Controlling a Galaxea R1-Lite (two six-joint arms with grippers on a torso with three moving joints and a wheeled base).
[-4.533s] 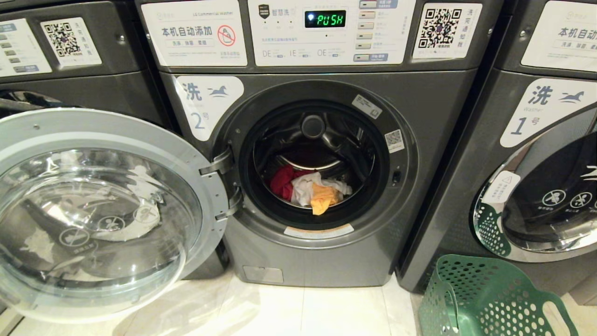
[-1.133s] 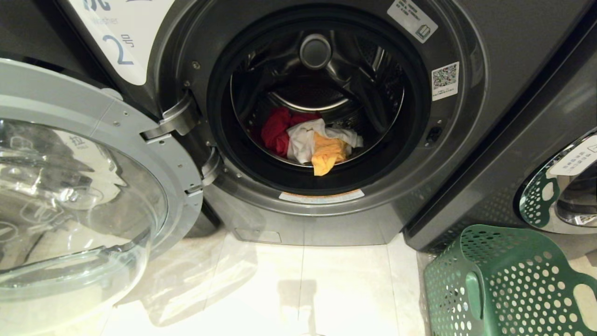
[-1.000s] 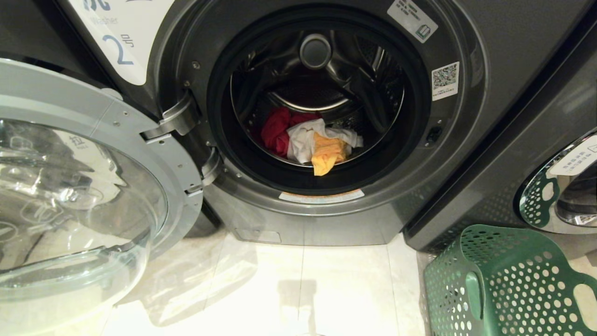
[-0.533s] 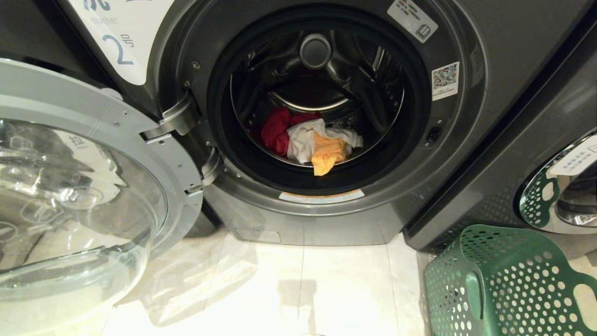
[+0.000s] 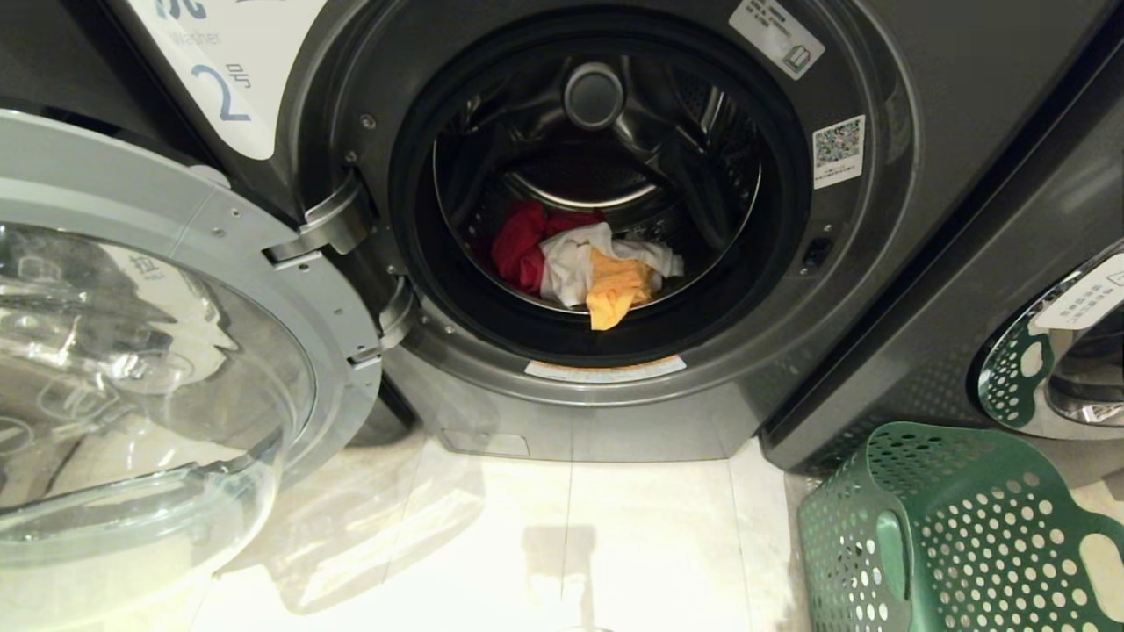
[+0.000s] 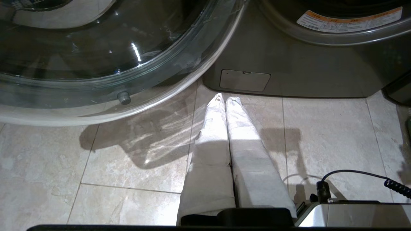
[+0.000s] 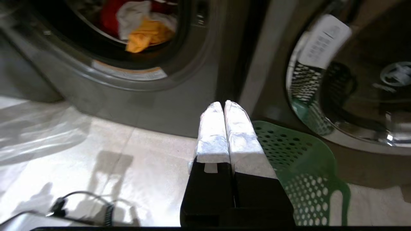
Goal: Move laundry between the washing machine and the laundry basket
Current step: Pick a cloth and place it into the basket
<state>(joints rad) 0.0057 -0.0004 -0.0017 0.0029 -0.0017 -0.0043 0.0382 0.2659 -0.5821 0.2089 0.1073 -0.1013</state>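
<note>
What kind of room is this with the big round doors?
Most likely a shared laundry room or laundromat. A washing machine numbered 2, its door swung open, stands right beside another like it, with a scan code sticker by its opening. Clothes lie in the drum, and a green basket waits on the tiled floor.

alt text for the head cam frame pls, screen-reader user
Open drum of the grey front-loading washing machine marked 2, with a red garment, a white garment and a yellow-orange garment piled at its bottom. Its round glass door hangs open at left; a green perforated laundry basket stands on the tiled floor at lower right.
</note>
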